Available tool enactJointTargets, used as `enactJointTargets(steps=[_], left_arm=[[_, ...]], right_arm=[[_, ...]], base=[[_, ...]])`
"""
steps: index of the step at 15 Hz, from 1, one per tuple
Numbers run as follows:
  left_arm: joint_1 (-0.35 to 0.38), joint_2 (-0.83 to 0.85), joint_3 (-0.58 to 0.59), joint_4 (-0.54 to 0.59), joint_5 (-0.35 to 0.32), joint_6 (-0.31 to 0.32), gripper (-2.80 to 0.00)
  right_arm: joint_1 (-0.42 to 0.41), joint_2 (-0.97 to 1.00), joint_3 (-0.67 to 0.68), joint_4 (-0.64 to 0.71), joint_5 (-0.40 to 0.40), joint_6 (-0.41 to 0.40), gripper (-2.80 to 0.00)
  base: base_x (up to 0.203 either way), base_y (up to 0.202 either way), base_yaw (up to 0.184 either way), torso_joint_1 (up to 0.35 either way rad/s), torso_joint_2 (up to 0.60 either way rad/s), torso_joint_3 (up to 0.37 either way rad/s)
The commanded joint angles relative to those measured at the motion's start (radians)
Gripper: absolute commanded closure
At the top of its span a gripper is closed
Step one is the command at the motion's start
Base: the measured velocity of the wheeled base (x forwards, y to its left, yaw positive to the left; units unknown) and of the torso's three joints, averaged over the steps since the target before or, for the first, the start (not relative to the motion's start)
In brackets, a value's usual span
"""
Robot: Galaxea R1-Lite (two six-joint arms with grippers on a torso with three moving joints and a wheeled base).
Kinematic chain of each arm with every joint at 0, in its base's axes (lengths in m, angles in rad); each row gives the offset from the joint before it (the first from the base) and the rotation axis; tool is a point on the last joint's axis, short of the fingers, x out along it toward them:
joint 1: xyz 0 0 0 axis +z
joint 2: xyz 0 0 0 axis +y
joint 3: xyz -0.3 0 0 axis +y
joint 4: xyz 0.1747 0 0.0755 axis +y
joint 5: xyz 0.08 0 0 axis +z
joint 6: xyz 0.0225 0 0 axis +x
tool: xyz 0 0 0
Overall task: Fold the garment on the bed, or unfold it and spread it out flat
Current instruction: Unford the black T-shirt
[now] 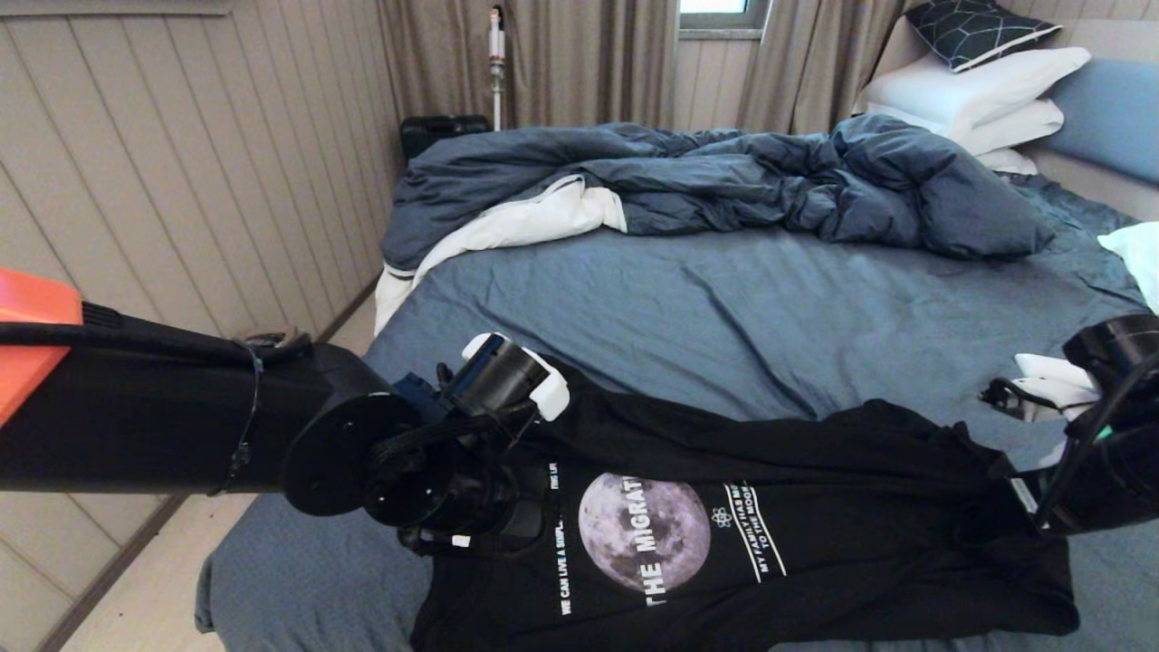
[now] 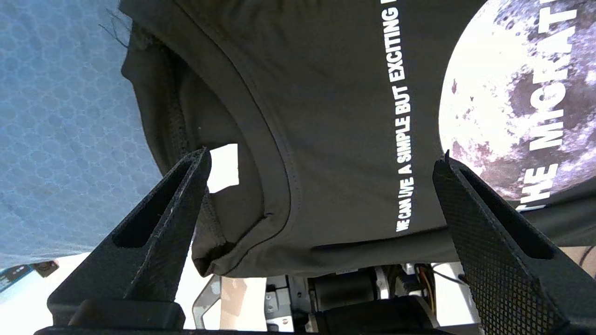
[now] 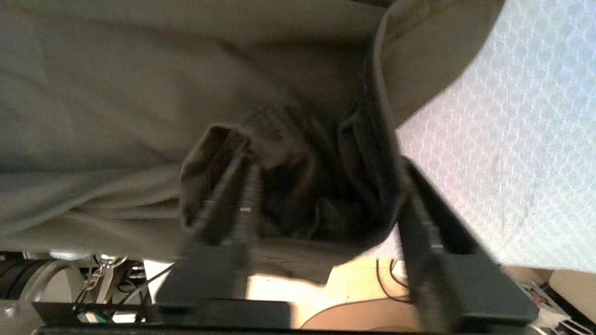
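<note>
Thin matt black cotton T-shirt [image 1: 815, 507], smooth knit, flat printed grey moon. Slate-blue bed sheet [image 1: 724, 308] matt, fine honeycomb weave. Left claw [image 2: 321, 195] fingers [image 2: 489, 232] matt black plastic, cross-hatched texture.

Legible text found on garment [image 1: 724, 507] only. Moon print [image 1: 644, 532]: "THE MIGRAT…" in white, remainder lost in fold. Left wrist view: white line [image 2: 404, 139] reads "WE CAN LIVE A SIMPLE BUT EXCITING" (end cut off at picture edge). Head view: second line [image 1: 754, 530], "MY FAMILY HAS … TO THE MOON", middle words illegible. Right wrist view: no text.
</note>
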Motion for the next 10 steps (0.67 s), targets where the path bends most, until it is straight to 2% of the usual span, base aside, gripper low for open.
enactJointTargets(steps=[1, 5, 10], left_arm=[[0.0, 0.01, -0.004, 0.002, 0.001, -0.002, -2.8], [0.0, 0.035, -0.04, 0.002, -0.001, 0.002, -2.8], [0.0, 0.072, -0.097, 0.004, -0.004, 0.012, -2.8]], right_arm=[[-0.003, -0.03, 0.008, 0.007, -0.001, -0.001, 0.0], [-0.034, -0.119, 0.078, 0.01, -0.017, -0.006, 0.0], [-0.18, -0.183, 0.172, 0.002, -0.026, -0.023, 0.0]], base=[[0.0, 0.0, 0.0, 0.0, 0.0, 0.0], [0.0, 0.0, 0.0, 0.0, 0.0, 0.0], [0.0, 0.0, 0.0, 0.0, 0.0, 0.0]])
